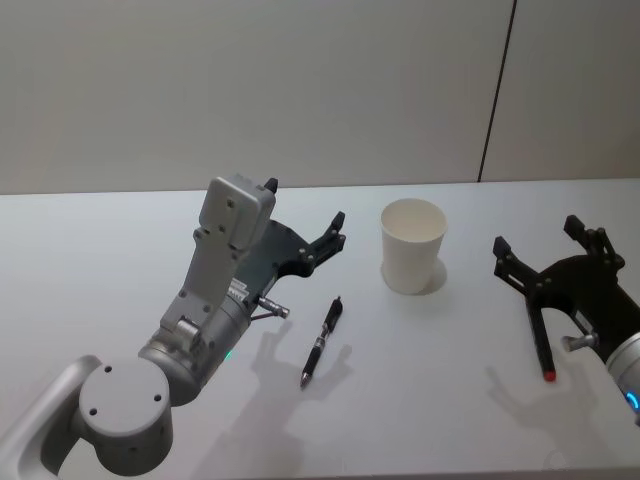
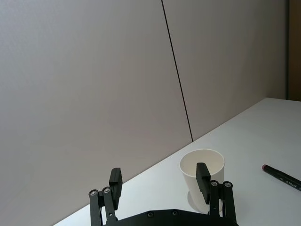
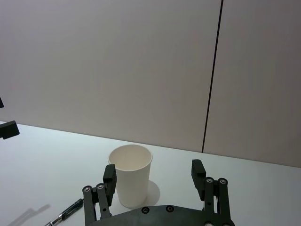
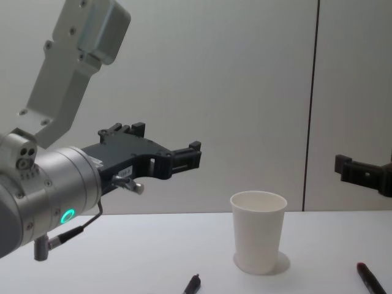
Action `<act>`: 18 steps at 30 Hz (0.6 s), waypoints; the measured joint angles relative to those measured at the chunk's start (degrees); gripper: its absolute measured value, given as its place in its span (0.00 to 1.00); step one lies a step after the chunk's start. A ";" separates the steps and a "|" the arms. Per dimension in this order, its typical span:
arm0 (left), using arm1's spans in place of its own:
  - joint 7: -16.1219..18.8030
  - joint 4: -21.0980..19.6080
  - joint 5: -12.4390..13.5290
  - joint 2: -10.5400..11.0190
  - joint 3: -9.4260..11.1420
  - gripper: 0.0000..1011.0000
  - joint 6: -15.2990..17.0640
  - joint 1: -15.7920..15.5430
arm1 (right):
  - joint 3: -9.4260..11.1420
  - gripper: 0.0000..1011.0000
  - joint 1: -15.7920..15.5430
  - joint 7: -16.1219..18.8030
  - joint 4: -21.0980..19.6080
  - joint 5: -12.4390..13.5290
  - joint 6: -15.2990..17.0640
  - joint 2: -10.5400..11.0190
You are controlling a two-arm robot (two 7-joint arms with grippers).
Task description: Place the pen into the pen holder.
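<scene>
A black pen (image 1: 322,342) lies flat on the white table (image 1: 100,250), in front of and to the left of the pen holder (image 1: 412,245), an upright white paper cup. A second dark pen with a red end (image 1: 541,343) lies to the right of the cup, beneath my right gripper. My left gripper (image 1: 305,210) hovers open and empty above the table, left of the cup and behind the black pen. Right of the cup, my right gripper (image 1: 536,233) hangs open and empty. The cup (image 3: 131,175) stands just beyond the right gripper's fingers.
A plain grey wall with a dark vertical seam (image 1: 497,90) runs behind the table's far edge. Bare tabletop surrounds the cup and both pens.
</scene>
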 joint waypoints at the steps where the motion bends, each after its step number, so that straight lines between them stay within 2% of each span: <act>1: 0.00 0.00 0.00 0.00 0.00 0.99 0.00 0.00 | 0.00 0.99 0.00 0.00 0.00 0.00 0.00 0.00; 18: 0.00 0.00 0.00 0.00 0.00 0.99 0.00 0.00 | 0.00 0.99 0.00 0.00 0.00 0.00 0.00 0.00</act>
